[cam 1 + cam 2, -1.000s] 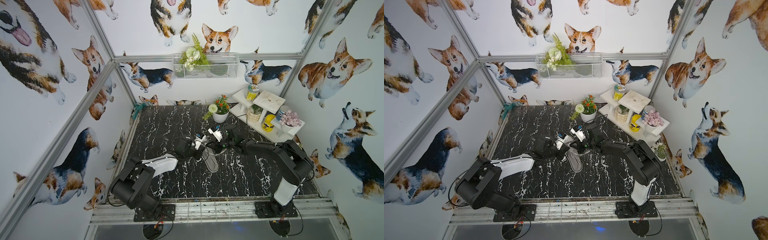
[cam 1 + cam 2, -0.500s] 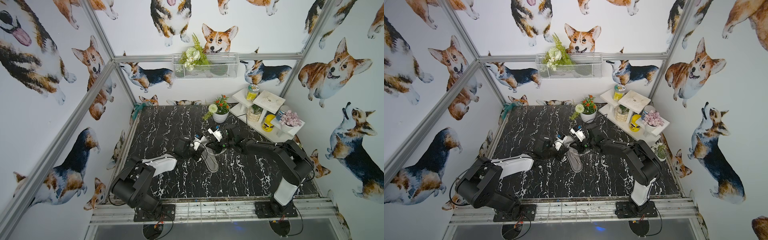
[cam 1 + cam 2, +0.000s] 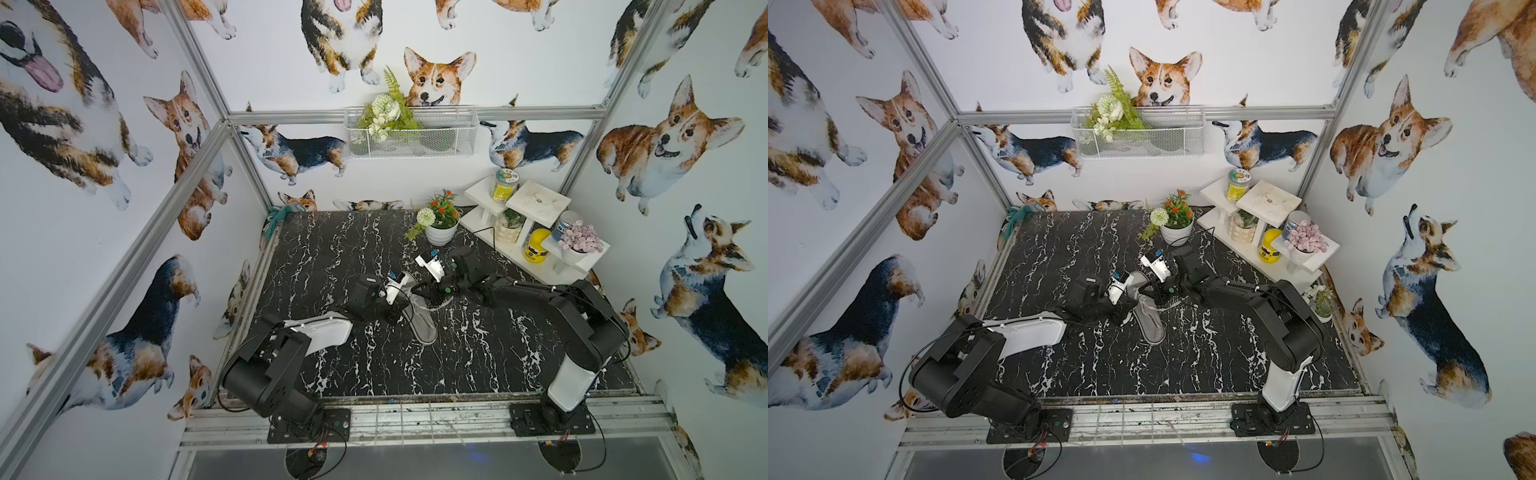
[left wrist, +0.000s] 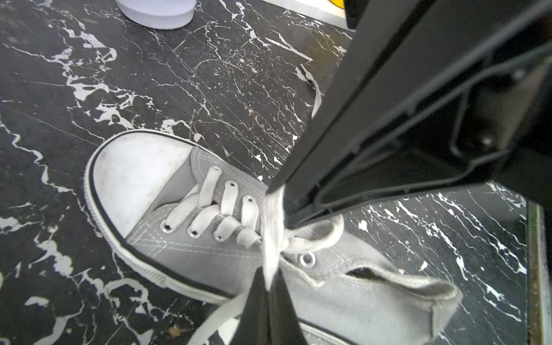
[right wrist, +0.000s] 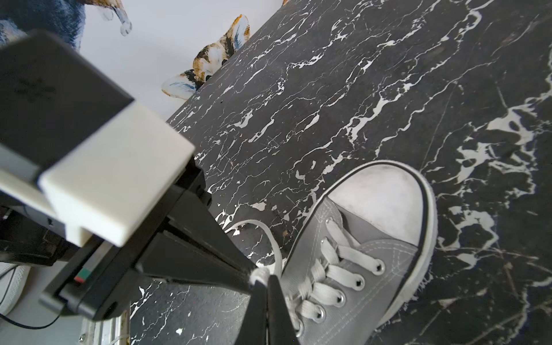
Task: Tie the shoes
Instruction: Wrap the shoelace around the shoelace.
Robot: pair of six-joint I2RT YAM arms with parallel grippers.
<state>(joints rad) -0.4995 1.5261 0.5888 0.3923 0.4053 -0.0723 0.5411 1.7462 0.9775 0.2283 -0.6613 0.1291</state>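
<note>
The shoes are a single grey sneaker (image 3: 424,326) (image 3: 1149,321) with a white toe cap (image 4: 134,179), lying mid-table. Both grippers meet over its top eyelets. In the left wrist view my left gripper (image 4: 270,279) is shut on a white lace (image 4: 271,233) that rises from the knot area. The right gripper's fingers (image 4: 343,143) come in from the other side and pinch the same bunch of lace. In the right wrist view my right gripper (image 5: 265,279) is shut on the lace beside the shoe (image 5: 358,257), tip to tip with the left gripper's fingers (image 5: 209,254).
A white flower pot (image 3: 440,233) stands just behind the grippers. A white stepped shelf (image 3: 540,270) with jars and a yellow tub (image 3: 536,246) fills the back right corner. A loose lace end (image 4: 316,95) trails over the black marble table (image 3: 353,365).
</note>
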